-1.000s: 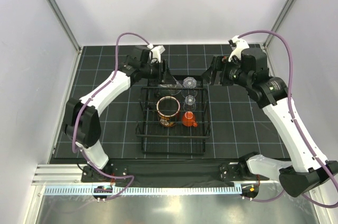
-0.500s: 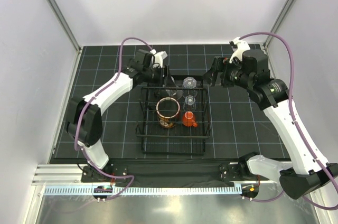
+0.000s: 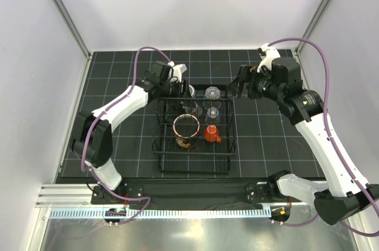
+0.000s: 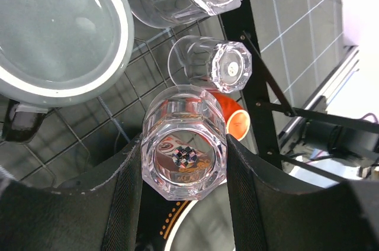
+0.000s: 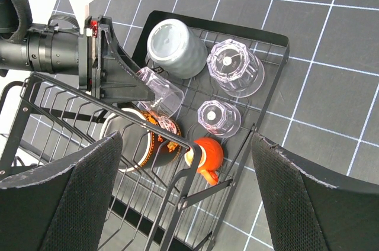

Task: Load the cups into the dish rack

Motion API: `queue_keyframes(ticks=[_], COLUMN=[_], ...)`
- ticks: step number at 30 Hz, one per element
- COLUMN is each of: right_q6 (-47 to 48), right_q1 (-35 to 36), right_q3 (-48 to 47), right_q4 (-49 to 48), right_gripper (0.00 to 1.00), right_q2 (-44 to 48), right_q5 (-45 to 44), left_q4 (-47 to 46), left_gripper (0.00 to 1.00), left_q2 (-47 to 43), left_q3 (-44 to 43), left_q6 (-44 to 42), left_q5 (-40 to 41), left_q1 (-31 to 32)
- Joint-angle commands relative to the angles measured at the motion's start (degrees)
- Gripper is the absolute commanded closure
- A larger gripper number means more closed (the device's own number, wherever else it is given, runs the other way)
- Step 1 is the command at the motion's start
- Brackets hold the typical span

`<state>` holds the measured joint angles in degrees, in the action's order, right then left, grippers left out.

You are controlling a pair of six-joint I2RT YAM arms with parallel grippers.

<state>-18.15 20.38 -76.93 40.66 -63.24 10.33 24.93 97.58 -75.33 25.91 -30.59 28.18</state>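
White panels all round: back wall (image 3: 195, 2), left wall (image 3: 29, 115) and right wall (image 3: 355, 55), plain and evenly lit. Slim metal posts (image 3: 62, 11) climb the far corners. The table (image 3: 118, 150) wears a black, white-gridded mat. A pale rail (image 3: 195, 212) and shiny steel sheet (image 3: 195, 236) line the near edge.

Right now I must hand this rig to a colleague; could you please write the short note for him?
Left claw: shut on a clear cup, held tilted over the dish rack.
Right claw: open, empty, near the rack's far right corner.
In the rack: grey-green cup, two clear cups, orange cup, large mug.
Done: five cups loaded.
To do: set down the held cup, release it.
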Motion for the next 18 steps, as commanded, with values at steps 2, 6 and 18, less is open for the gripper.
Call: queue_keyframes(ticks=[2,6,18], right_q6=[-0.6,-0.6,0.8], right_q1=[-0.3,-0.3,-1.7], right_q3=[0.8,1.2,1.7], right_q4=[-3.0,-3.0,-2.5], right_gripper=[0.11,0.11,0.11], right_q2=[1.3,1.4,1.8], right_q5=[1.0,1.0,1.3], left_q4=[-0.9,-1.2,7.3], left_gripper=[1.00,1.00,1.00], left_q2=[-3.8,-2.7,7.4], left_q3=[-2.4,-4.3,-17.4], left_q6=[-3.0,-7.5,-27.9], left_q5=[1.2,6.4,-3.0], left_q1=[2.1,4.2,4.0])
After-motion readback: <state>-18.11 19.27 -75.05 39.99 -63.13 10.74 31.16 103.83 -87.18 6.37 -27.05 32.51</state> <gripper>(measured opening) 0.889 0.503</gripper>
